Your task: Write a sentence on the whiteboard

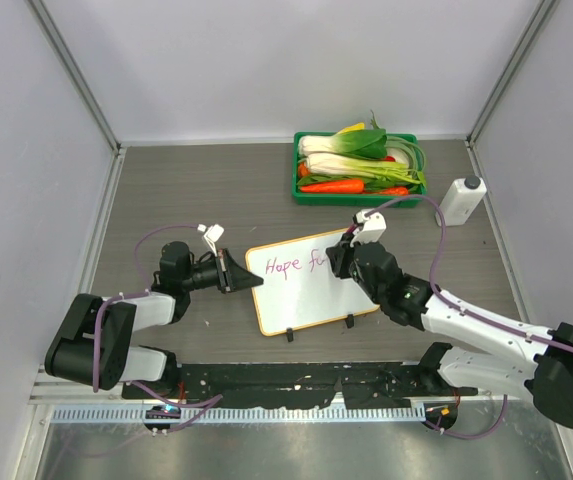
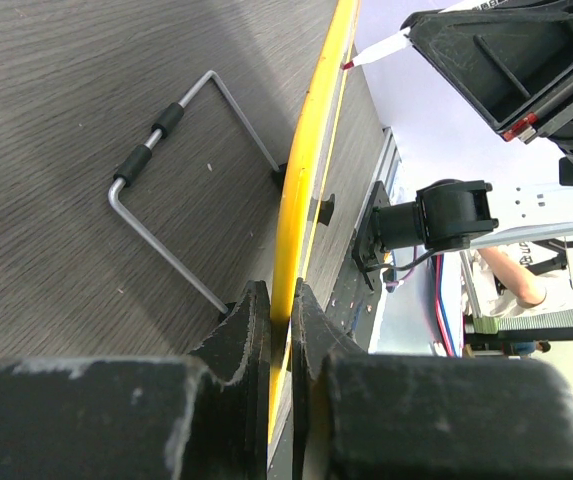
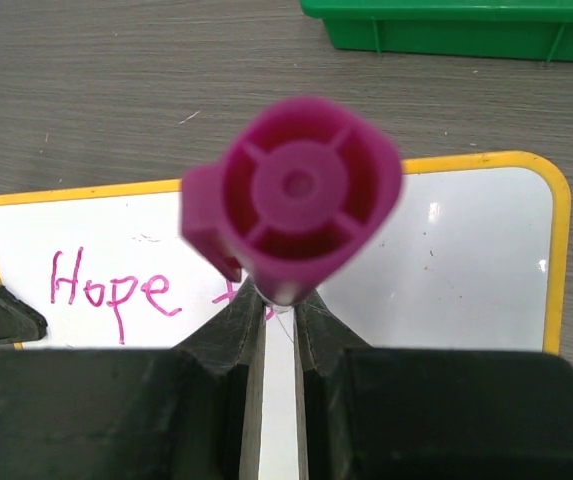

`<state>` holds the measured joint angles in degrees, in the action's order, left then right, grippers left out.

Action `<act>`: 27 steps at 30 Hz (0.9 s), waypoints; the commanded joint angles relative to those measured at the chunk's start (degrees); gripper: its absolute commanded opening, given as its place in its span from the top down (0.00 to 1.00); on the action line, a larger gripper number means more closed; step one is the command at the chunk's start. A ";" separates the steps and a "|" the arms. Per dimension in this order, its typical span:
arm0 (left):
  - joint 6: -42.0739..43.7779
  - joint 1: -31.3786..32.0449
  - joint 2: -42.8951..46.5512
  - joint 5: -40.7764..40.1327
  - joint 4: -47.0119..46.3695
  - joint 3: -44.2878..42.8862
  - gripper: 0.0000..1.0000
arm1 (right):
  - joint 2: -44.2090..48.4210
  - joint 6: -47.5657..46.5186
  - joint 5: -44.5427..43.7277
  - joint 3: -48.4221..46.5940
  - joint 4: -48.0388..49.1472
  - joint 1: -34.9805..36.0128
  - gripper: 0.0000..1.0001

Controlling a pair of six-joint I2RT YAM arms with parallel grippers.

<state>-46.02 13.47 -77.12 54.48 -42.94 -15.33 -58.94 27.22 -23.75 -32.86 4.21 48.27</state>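
The whiteboard (image 1: 306, 295) lies mid-table, a tray (image 1: 346, 198) behind it, a bottle (image 1: 461, 198) right of the tray

left arm (image 1: 151, 303): white links, black joints | right arm (image 1: 471, 320): green light | cables (image 1: 444, 240): purple | tool fingers (image 2: 241, 335): black, scuffed

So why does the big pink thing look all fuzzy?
Right wrist view: the marker end sits very close to the lens, so it blurs, while the writing on the board is sharp. Left wrist view: the near fingers look soft. Top view: everything looks crisp.

Glossy whiteboard (image 3: 446, 260), matt woodgrain table (image 3: 116, 80), plastic marker (image 3: 296, 190)
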 commanded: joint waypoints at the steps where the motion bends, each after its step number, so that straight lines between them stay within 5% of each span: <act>1: 2.43 -0.03 -0.40 -4.65 3.39 -0.49 1.00 | -1.09 -1.30 -3.94 -2.64 -0.43 -0.37 0.99; 27: 2.34 -0.03 -0.57 -4.82 3.30 -0.58 1.00 | 0.84 -0.68 1.07 -2.91 1.95 -0.63 0.98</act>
<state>-46.00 13.47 -77.12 54.48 -42.96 -15.35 -60.71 26.85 -22.04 -35.46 4.67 48.14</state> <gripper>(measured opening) 0.086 0.170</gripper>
